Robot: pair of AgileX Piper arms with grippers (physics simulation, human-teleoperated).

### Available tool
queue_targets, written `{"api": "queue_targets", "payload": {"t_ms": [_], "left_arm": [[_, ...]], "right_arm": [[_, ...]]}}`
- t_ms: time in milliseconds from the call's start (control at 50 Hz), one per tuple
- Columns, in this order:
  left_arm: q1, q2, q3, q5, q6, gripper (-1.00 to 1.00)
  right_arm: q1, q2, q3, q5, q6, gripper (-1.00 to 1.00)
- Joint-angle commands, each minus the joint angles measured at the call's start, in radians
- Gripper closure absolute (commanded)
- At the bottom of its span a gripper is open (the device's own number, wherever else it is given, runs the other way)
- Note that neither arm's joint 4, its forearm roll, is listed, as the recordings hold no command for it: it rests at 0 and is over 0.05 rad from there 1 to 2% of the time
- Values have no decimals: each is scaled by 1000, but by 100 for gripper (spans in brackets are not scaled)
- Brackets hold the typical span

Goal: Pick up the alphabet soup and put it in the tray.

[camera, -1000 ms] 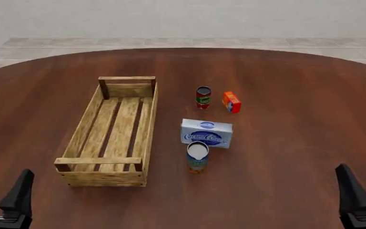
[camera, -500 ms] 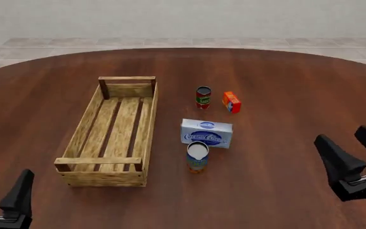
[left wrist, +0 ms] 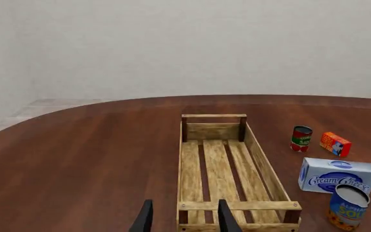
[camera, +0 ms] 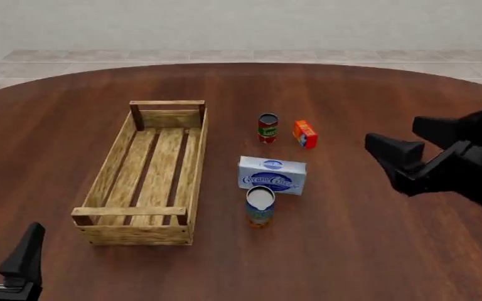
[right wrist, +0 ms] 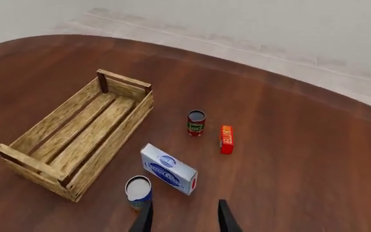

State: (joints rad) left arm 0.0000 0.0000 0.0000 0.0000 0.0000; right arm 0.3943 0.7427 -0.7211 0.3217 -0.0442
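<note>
One alphabet soup can [camera: 260, 206], pale-topped with a blue label turning orange at its base, is seen upright; the right gripper [camera: 408, 145] is spread wide, empty.

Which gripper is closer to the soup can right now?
The right one, it seems. The right gripper hangs above the table, off to the right of the soup can and slightly beyond it. The left gripper sits at the near left edge, past the tray.

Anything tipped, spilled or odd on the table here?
Nothing stands out. The soup can, red can, cream cheese box and orange box sit beside the tray, which holds nothing.
</note>
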Motion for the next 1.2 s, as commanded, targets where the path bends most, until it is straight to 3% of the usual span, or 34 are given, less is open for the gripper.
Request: {"api": "queue_targets", "payload": {"t_ms": [20, 100, 200, 520, 740, 1200], "left_arm": [[0, 0, 0, 0, 0, -100], [0, 0, 0, 0, 0, -100], [0, 0, 0, 0, 0, -100], [0, 0, 0, 0, 0, -100], [0, 0, 0, 0, 0, -100], [0, 0, 0, 0, 0, -100]], "right_arm": [[54, 157, -124, 92, 11, -100], [46, 205, -141, 114, -1, -100], [93, 266, -173, 158, 49, -100], [174, 404, -235, 185, 109, -100], [167, 484, -260, 161, 94, -100], [183, 635, -263, 57, 124, -100]]}}
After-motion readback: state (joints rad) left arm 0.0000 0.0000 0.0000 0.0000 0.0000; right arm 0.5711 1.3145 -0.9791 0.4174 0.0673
